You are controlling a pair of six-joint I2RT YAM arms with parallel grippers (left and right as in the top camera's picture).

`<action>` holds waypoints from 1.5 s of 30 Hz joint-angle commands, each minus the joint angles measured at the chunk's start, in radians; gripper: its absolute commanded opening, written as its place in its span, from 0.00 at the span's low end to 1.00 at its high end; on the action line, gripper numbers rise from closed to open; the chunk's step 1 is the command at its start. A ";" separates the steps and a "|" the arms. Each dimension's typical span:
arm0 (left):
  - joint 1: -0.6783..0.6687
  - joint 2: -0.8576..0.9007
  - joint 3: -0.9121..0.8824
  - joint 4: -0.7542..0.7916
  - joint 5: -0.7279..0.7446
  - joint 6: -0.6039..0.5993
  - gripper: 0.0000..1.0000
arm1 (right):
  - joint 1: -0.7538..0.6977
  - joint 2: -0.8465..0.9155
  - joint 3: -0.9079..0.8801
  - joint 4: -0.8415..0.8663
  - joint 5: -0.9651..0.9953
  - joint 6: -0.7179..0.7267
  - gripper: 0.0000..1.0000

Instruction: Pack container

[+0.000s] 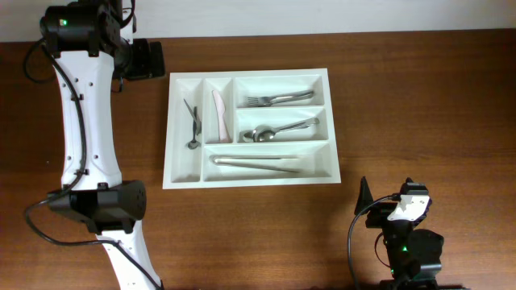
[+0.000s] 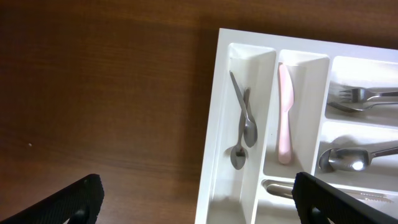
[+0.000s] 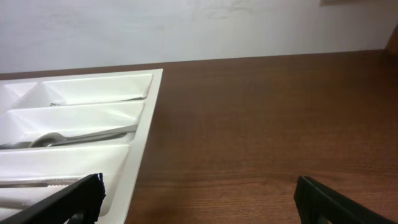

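Container (image 1: 314,165) lies mid-tabletop (image 1: 419,97), cutlery (image 1: 270,131) in every compartment. Left hand (image 2: 196,186), fingers spread wide, hovers at its 10 o'clock, facing down. Right hand (image 3: 199,183), likewise spread, sits low at 5 o'clock.

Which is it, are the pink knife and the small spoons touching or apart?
Apart. Left wrist view: the pink knife and the small spoons lie in separate compartments, a white divider between them.

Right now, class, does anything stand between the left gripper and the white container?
Nothing visible does. The left gripper is open near the left rim of the container, and only the wooden table shows between them.
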 commanded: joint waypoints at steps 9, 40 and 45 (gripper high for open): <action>-0.001 -0.005 0.009 -0.001 -0.004 -0.005 0.99 | 0.010 0.053 -0.013 0.004 -0.036 -0.030 0.99; -0.001 -0.005 0.009 0.000 -0.004 -0.005 0.99 | 0.010 -0.090 -0.013 0.006 -0.033 -0.031 0.99; -0.001 -0.005 0.009 0.000 -0.004 -0.005 0.99 | 0.010 -0.090 -0.013 0.006 -0.033 -0.031 0.99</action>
